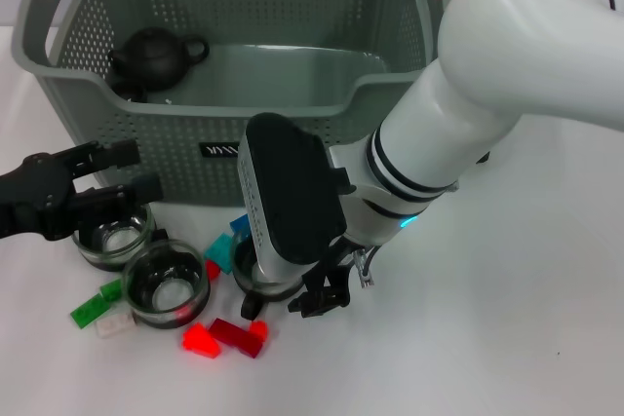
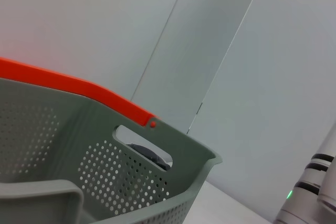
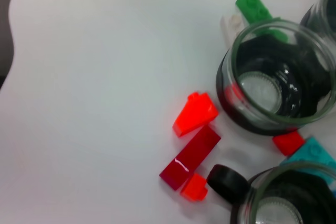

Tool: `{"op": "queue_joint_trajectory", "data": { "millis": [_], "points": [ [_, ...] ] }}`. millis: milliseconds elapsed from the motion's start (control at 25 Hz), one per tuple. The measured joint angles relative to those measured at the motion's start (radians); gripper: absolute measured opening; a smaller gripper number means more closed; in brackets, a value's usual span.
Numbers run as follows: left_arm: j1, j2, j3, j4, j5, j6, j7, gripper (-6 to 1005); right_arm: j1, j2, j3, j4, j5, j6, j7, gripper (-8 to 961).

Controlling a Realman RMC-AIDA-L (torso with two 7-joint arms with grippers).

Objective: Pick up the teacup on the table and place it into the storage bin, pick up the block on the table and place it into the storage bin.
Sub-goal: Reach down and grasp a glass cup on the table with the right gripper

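The grey storage bin (image 1: 195,133) stands at the back, its orange-clipped rim (image 2: 105,98) crossing the lower left of the left wrist view. Three glass teacups sit in front of it: one (image 1: 115,236) under my open left gripper (image 1: 132,170), a middle one (image 1: 166,284) (image 3: 275,85), and one (image 1: 258,280) (image 3: 283,198) mostly hidden beneath my right gripper (image 1: 317,294). Blocks lie around the cups: a green block (image 1: 93,307) (image 3: 254,6), a white block (image 1: 114,323), a bright red block (image 1: 200,340) (image 3: 195,114), a dark red block (image 1: 239,335) (image 3: 190,156) and a teal block (image 1: 222,250).
A black teapot (image 1: 151,56) rests inside the bin at its left end. My right arm (image 1: 487,94) reaches across the bin's right front corner. White table (image 1: 507,338) stretches to the right and along the front.
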State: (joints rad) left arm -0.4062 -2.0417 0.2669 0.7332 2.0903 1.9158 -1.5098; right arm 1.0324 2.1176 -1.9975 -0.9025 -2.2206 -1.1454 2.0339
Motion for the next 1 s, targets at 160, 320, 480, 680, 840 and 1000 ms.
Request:
{"op": "queue_joint_trajectory", "data": {
  "millis": [160, 320, 480, 680, 840, 1000],
  "points": [
    [0.003, 0.0, 0.0, 0.0, 0.0, 0.0, 0.0, 818, 0.0, 0.001, -0.034, 0.004, -0.005, 0.021, -0.003, 504],
    [0.004, 0.0, 0.0, -0.001, -0.001, 0.0, 0.001, 818, -0.002, 0.001, -0.048, 0.004, -0.005, 0.034, -0.004, 505],
    [0.005, -0.001, 0.0, -0.004, -0.001, 0.0, 0.002, 817, -0.005, 0.001, -0.056, 0.004, -0.011, 0.042, -0.012, 503],
    [0.009, -0.002, 0.0, -0.009, -0.002, 0.0, 0.003, 817, -0.008, 0.001, -0.058, 0.004, -0.014, 0.05, -0.013, 500],
    [0.01, -0.002, 0.0, -0.009, -0.003, 0.0, 0.003, 817, -0.009, 0.001, -0.058, 0.002, -0.014, 0.051, -0.014, 498],
    [0.01, -0.002, 0.0, -0.009, -0.003, 0.0, 0.003, 816, -0.009, 0.001, -0.058, -0.003, -0.009, 0.056, -0.014, 496]
  ]
}}
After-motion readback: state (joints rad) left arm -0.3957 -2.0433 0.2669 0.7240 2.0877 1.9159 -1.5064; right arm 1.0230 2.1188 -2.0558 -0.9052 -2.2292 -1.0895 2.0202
